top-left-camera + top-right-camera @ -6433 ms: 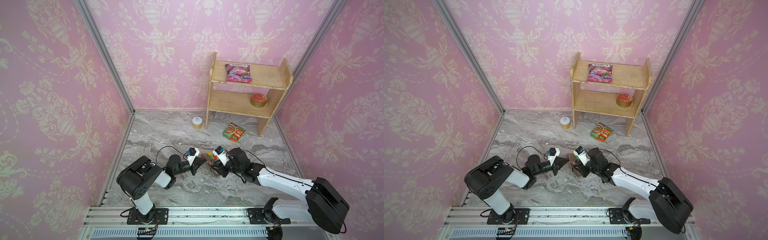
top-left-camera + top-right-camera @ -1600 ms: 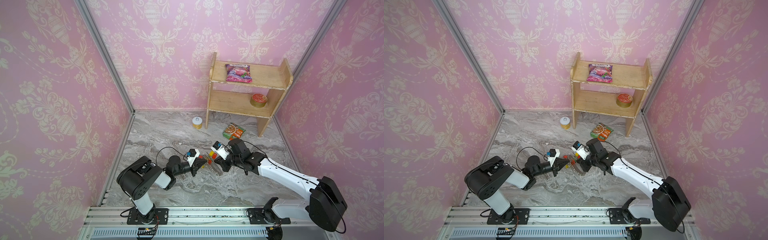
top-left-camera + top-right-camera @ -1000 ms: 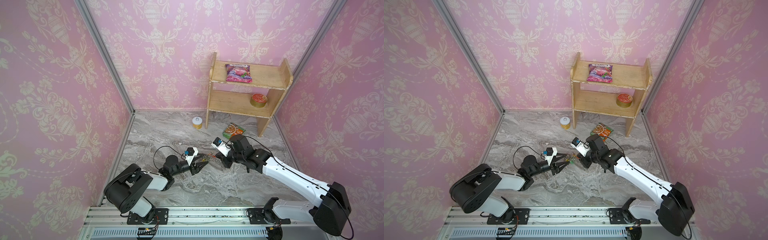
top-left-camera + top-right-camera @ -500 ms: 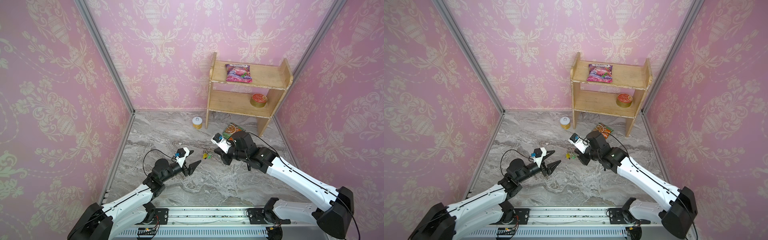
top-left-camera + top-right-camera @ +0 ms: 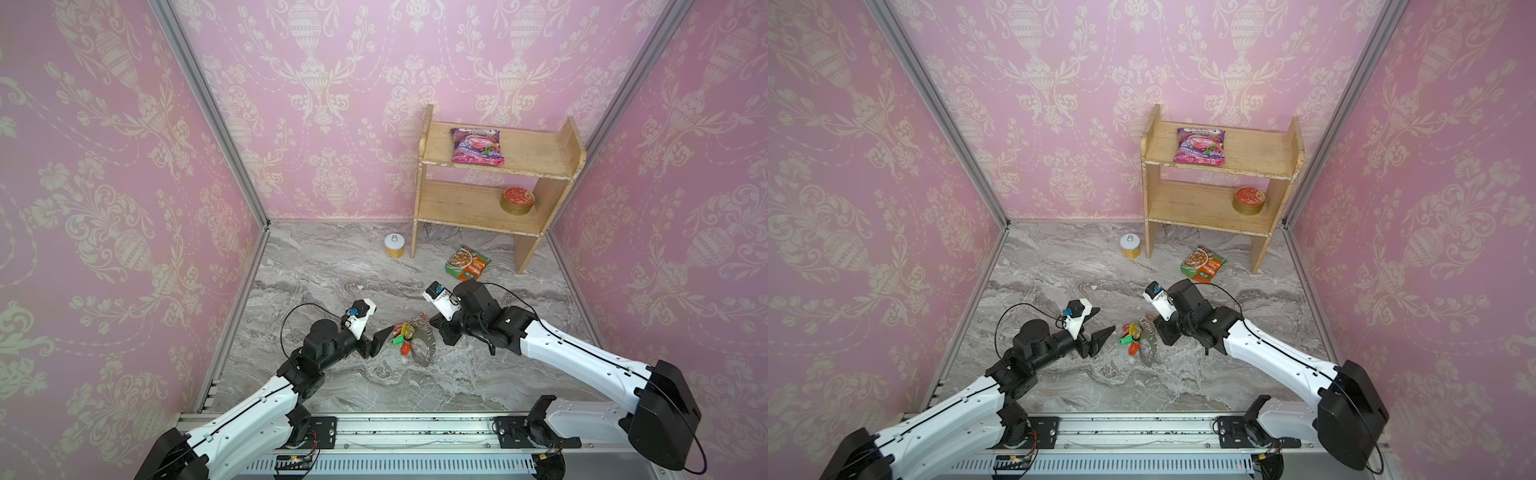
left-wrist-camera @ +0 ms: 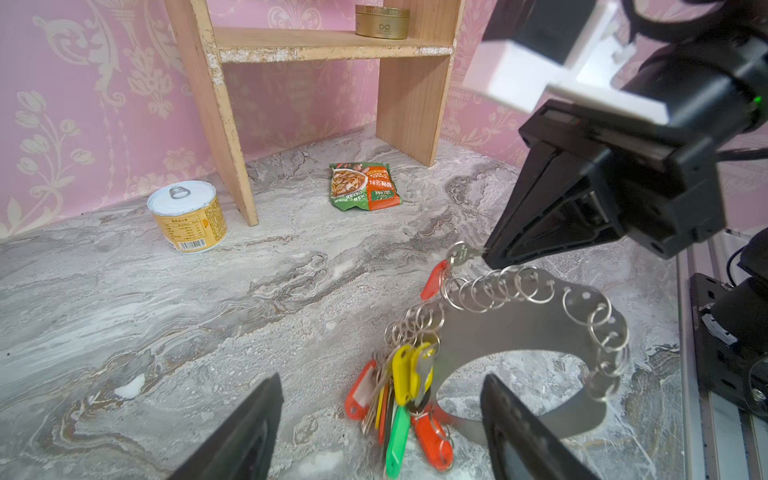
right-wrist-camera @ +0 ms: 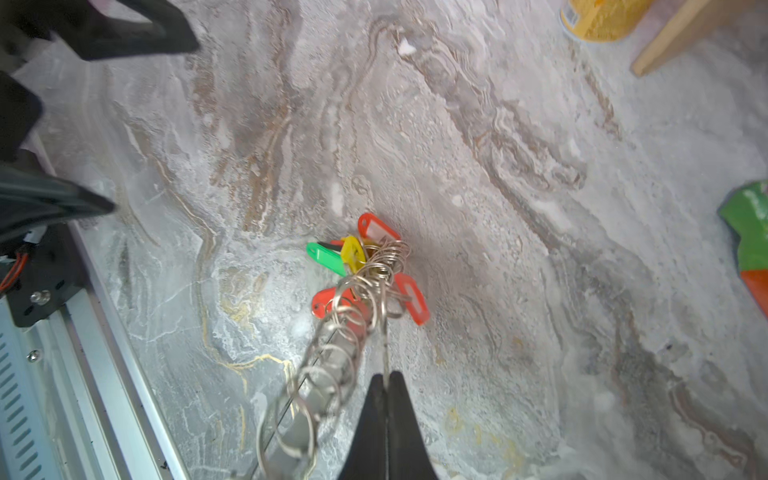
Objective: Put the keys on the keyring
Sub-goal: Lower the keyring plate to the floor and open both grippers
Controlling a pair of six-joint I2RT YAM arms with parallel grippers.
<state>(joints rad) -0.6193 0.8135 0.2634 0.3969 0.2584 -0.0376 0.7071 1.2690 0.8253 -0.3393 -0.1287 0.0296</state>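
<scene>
Left wrist: right hand pinches key; can, packet, shelf beyond keyring.

Keys tagged red, yellow, green; keyring grey.

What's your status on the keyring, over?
Left end effector open, empty, beside the keys. Right end effector shut on a red-tagged key; keyring hangs from it. Can and snack packet far back, out of the way.
</scene>
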